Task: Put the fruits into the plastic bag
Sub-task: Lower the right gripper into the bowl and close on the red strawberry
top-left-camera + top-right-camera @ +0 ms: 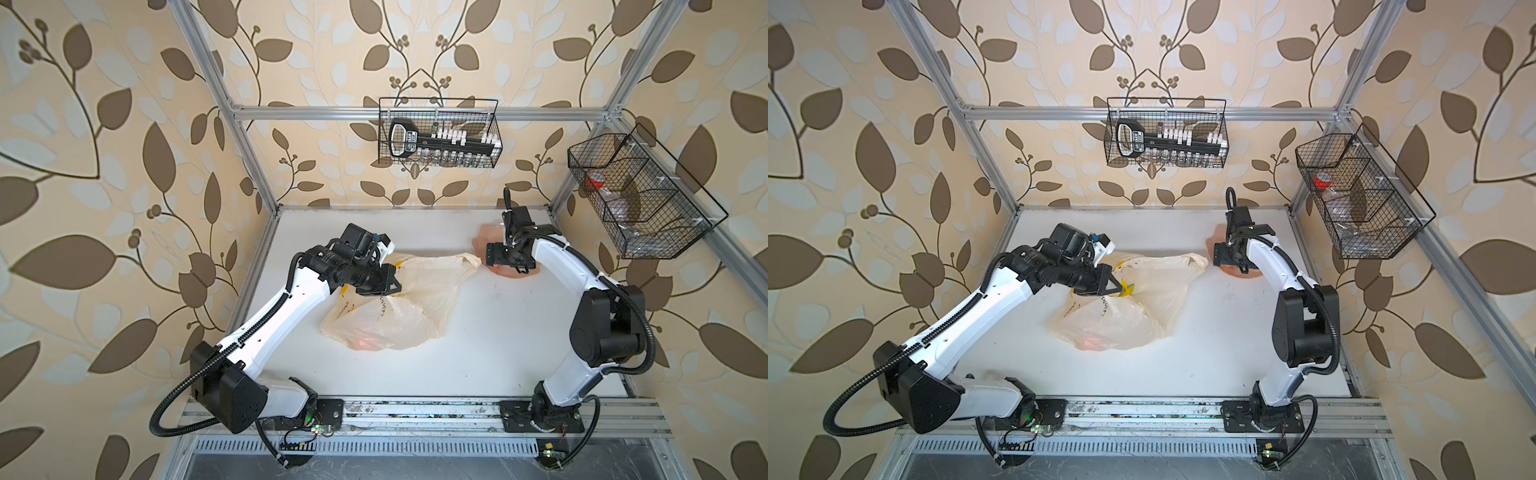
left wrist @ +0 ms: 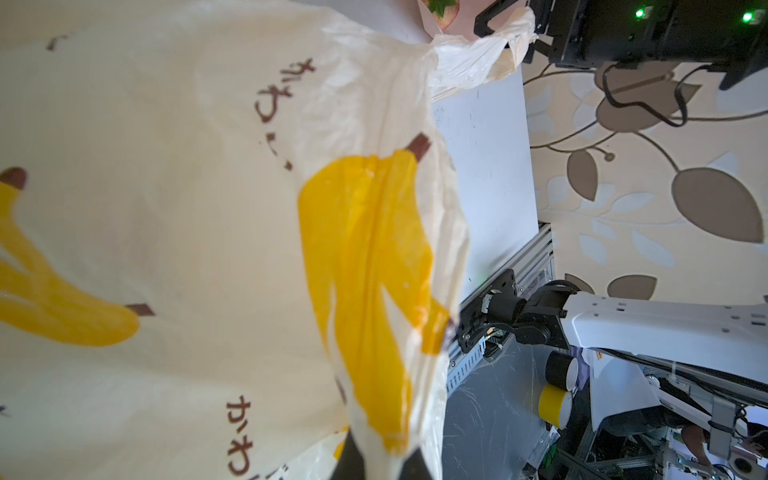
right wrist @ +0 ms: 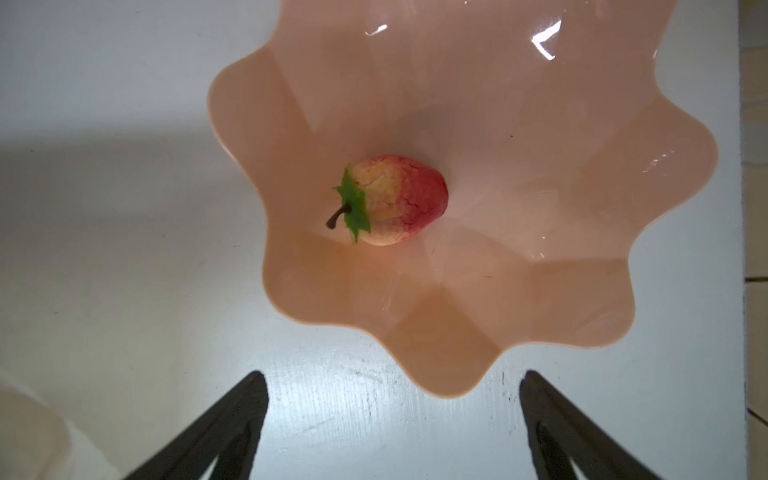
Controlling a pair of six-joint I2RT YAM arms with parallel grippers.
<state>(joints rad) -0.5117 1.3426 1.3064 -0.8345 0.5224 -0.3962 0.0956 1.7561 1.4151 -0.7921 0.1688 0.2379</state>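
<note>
The cream plastic bag [image 1: 415, 307] [image 1: 1142, 307] lies crumpled mid-table, printed with yellow bananas and dark text. My left gripper [image 1: 392, 286] [image 2: 382, 461] is shut on a pinched fold of the bag's edge and holds it up. A reddish shape [image 1: 365, 341] shows through the bag's near end. One strawberry [image 3: 390, 201], red and yellow with a green leaf, lies in the pale pink wavy-edged plate [image 3: 540, 166] [image 1: 484, 235] at the back right. My right gripper [image 3: 392, 376] [image 1: 509, 262] hovers open above the plate's near rim with nothing between its fingers. No other fruits are in view.
A wire basket [image 1: 440, 133] with a tool hangs on the back wall. Another wire basket [image 1: 640, 195] hangs on the right frame. Aluminium posts edge the white table [image 1: 519, 332]. The arm bases sit on the front rail [image 1: 415, 411].
</note>
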